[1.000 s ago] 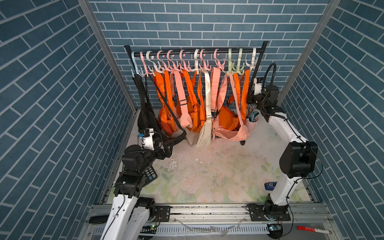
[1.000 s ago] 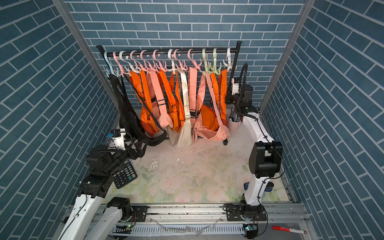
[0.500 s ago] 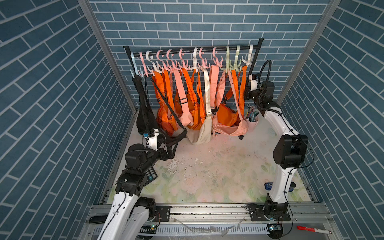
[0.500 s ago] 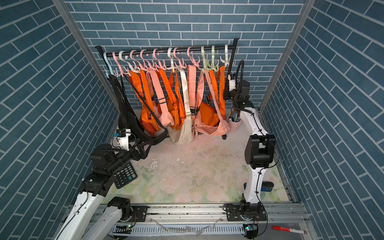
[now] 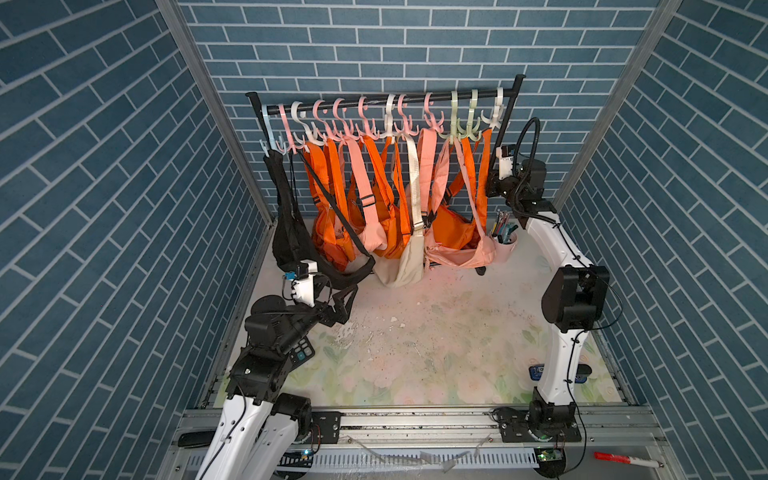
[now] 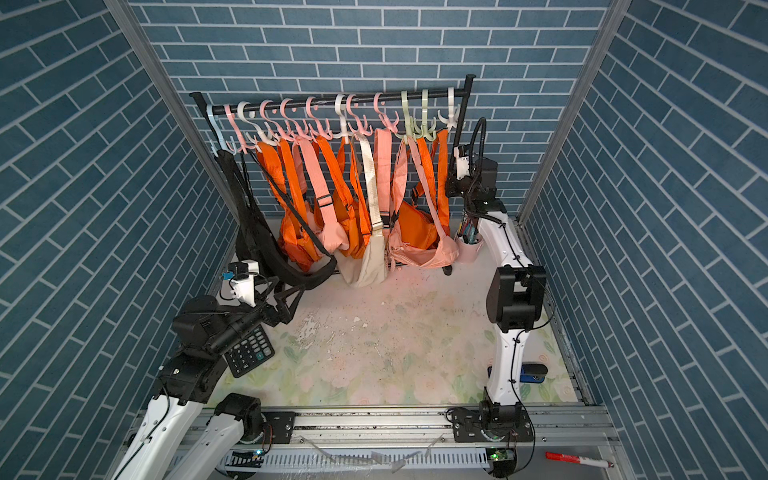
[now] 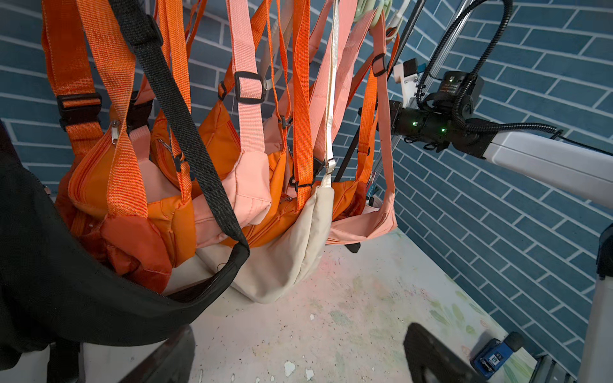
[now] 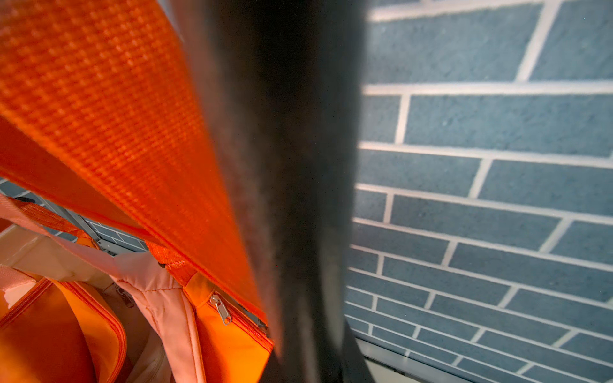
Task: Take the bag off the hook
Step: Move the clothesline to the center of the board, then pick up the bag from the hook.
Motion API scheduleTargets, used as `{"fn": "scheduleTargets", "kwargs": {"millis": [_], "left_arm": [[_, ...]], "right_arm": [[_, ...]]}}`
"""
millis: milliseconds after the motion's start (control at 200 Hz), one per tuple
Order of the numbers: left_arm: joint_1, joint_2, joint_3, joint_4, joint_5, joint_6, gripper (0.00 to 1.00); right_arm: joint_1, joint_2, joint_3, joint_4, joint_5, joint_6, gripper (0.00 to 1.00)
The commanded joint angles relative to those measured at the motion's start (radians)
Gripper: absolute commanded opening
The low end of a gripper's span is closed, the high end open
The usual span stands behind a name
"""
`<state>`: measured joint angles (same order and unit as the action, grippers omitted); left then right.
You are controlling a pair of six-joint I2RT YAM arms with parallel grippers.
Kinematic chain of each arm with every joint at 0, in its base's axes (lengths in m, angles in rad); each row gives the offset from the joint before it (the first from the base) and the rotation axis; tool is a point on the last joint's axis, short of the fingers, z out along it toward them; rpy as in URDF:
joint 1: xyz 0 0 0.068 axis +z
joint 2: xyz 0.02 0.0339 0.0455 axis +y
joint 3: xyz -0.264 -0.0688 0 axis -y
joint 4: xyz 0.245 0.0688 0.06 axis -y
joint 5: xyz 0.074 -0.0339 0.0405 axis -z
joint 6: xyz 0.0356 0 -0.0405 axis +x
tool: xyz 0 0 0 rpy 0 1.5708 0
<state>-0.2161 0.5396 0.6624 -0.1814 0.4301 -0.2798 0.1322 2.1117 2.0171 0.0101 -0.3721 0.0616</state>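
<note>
Up beside the rack's post [image 5: 506, 124], found the right gripper [image 5: 492, 187] pressed in against the orange strap [image 5: 483, 174]. Could not tell its state: hidden behind the strap in both top views, and from the wrist saw only the strap's weave and a dark blurred bar hard against the lens. Had moved toward the back wall over the last second, staying at the same height, the green hook [image 5: 473, 120] above. Noted the near end of the rail [image 5: 374, 101] shifted back as well; judged the rack dragged back with the pull, not the loop freed. Still looped over the hook, so not yet off. Saw the orange bag [image 5: 451, 232] hung below and just beside the gripper: glossy, zipped shut, slumped against a pink bag [image 5: 469, 257]. Far across from it, found the left gripper [image 5: 343, 305] spread wide and empty.
</note>
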Motion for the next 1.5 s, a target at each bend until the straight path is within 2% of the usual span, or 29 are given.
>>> {"fn": "scheduleTargets", "kwargs": {"millis": [0, 300, 445, 660, 830, 895, 1075, 1280, 1495], "left_arm": [[-0.012, -0.018, -0.010, 0.029, 0.000, 0.016, 0.99], [-0.022, -0.023, -0.004, 0.058, 0.018, 0.005, 0.99], [-0.022, -0.002, 0.021, 0.065, 0.023, -0.001, 0.99], [-0.023, 0.012, 0.092, 0.054, 0.021, -0.004, 0.99], [-0.023, 0.064, 0.139, 0.063, 0.019, -0.023, 0.99], [-0.025, 0.091, 0.153, 0.078, 0.019, -0.039, 0.99], [-0.032, 0.169, 0.179, 0.127, 0.030, -0.063, 0.99], [-0.048, 0.196, 0.170, 0.152, 0.034, -0.054, 0.99], [-0.048, 0.187, 0.121, 0.144, 0.033, -0.038, 0.99]], "right_arm": [[0.009, -0.047, -0.074, -0.165, -0.028, 0.120, 0.14], [0.001, -0.235, -0.250, -0.200, 0.024, 0.108, 0.53], [-0.004, -0.312, -0.305, -0.235, 0.049, 0.103, 0.62], [-0.012, -0.421, -0.347, -0.328, 0.115, 0.106, 0.66], [-0.012, -0.525, -0.416, -0.361, 0.147, 0.121, 0.64], [-0.012, -0.566, -0.442, -0.365, 0.135, 0.129, 0.64], [-0.011, -0.658, -0.499, -0.379, 0.038, 0.155, 0.53], [0.007, -0.721, -0.530, -0.383, -0.050, 0.163, 0.53], [0.061, -0.694, -0.473, -0.396, -0.073, 0.131, 0.53]]}}
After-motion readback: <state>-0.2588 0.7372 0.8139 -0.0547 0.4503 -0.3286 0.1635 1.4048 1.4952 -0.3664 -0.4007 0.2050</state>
